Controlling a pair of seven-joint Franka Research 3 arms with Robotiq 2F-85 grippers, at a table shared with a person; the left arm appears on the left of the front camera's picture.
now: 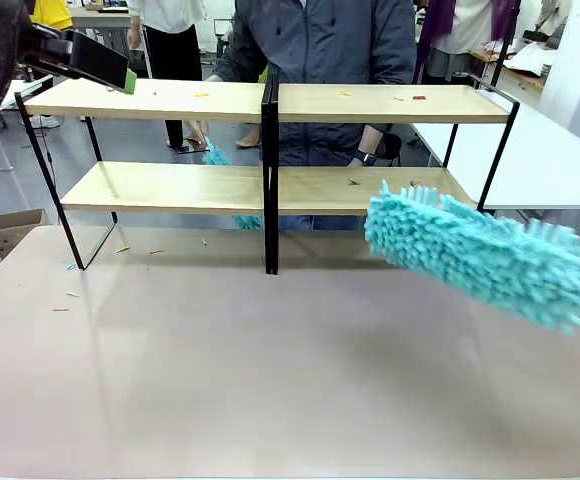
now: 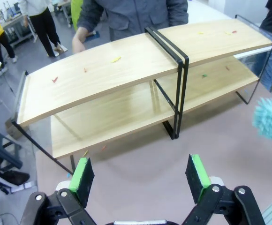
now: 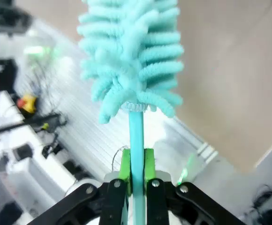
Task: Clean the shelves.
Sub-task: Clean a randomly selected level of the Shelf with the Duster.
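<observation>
teal duster (image 1: 480, 255) sits clamped by its handle in the right gripper (image 3: 136, 164); the left gripper (image 2: 139, 174) has its fingers wide. shelves (image 1: 170, 100) stand far across the bench (image 1: 270, 400); sweep each board lightly, end to end.

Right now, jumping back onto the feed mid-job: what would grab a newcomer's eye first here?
The fluffy teal duster jumps out, low on the right by the right end of the shelves, its thin handle clamped in the right claw. Next come the small coloured scraps dotted on both tiers, with a person standing close behind. The left claw hangs open near the upper tier's left end.
</observation>
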